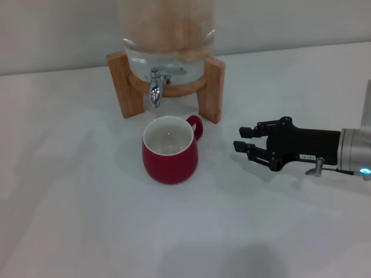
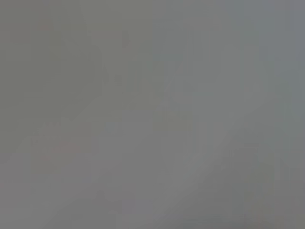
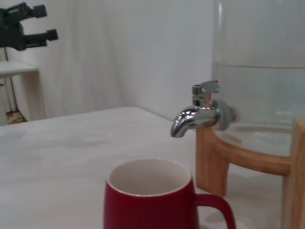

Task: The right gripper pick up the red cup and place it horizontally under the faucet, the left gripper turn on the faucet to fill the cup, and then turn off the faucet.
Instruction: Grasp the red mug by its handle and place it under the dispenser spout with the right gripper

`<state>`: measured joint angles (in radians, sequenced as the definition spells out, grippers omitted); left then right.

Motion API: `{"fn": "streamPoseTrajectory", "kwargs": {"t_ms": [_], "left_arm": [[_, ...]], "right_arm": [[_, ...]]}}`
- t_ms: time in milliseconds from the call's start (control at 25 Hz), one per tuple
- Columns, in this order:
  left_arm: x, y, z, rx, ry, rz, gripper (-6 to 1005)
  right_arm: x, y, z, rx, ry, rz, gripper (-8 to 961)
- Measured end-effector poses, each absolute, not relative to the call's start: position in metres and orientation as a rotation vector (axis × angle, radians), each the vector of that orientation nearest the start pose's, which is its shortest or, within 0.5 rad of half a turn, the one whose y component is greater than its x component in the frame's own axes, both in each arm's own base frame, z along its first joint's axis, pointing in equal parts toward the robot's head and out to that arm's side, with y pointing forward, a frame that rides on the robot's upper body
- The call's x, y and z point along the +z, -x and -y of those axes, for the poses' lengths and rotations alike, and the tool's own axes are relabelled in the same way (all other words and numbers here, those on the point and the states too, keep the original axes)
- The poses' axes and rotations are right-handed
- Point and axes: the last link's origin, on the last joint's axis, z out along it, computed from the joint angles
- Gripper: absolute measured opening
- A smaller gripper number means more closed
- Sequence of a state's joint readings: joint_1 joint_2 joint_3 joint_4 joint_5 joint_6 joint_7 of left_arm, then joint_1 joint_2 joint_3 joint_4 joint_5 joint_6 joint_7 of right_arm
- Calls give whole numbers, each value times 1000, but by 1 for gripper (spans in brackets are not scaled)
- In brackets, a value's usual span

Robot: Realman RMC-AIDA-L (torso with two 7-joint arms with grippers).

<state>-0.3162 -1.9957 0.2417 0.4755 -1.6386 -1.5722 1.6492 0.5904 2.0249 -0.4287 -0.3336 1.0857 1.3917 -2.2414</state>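
Observation:
The red cup (image 1: pixel 170 159) stands upright on the white table just in front of the faucet (image 1: pixel 155 90), its cream inside dry and its handle turned to the back right. My right gripper (image 1: pixel 244 139) hovers low to the cup's right, open, a short gap from the handle and holding nothing. The right wrist view looks across the red cup (image 3: pixel 152 205) at the chrome faucet (image 3: pixel 195 114), whose lever stands up. Far off in that view is my left gripper (image 3: pixel 44 22), off to the side with its fingers apart. The left wrist view shows only plain grey.
The glass dispenser (image 1: pixel 168 35), holding water, sits in a wooden stand (image 1: pixel 213 87) at the table's back, its legs flanking the faucet. A wall rises behind it. Bare white table (image 1: pixel 75 220) spreads to the left and front of the cup.

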Motion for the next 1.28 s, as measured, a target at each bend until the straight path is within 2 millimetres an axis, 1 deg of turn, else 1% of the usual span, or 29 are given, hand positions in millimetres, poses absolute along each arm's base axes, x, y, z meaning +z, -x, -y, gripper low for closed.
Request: {"fn": "streamPoseTrajectory", "kwargs": {"t_ms": [320,520,720,920,1040,1120,1160,1200,1280], "left_arm": [[121,354,-290,-1340,1681,954,846],[121,354,-290,-1341,1681,954,846],[120,352,-292,-1345,1687,951,846],[120,352,-291,-1345,1686,955,846],[119,352,-292,-1346,1688,956,846],[118,352,-292,-1345,1689,957,846],[118,352,-292,-1344,1690,957,846],[118,352,-292,-1344,1691,957,846],[118,353,-290,-1341,1688,961,846]], "right_arm": [[-19,-286,-325,708,2645,-355,302],[-28,-281,-316,693,2751,-350,302],[-36,-270,-307,740,2837,-307,302],[-42,-256,-301,848,2852,-254,302],[-49,-247,-299,885,2857,-217,302],[-56,-242,-299,874,2874,-194,302],[-65,-236,-300,842,2894,-171,302],[-65,-236,-300,842,2894,-171,302],[-74,-230,-301,807,2905,-146,302]]}}
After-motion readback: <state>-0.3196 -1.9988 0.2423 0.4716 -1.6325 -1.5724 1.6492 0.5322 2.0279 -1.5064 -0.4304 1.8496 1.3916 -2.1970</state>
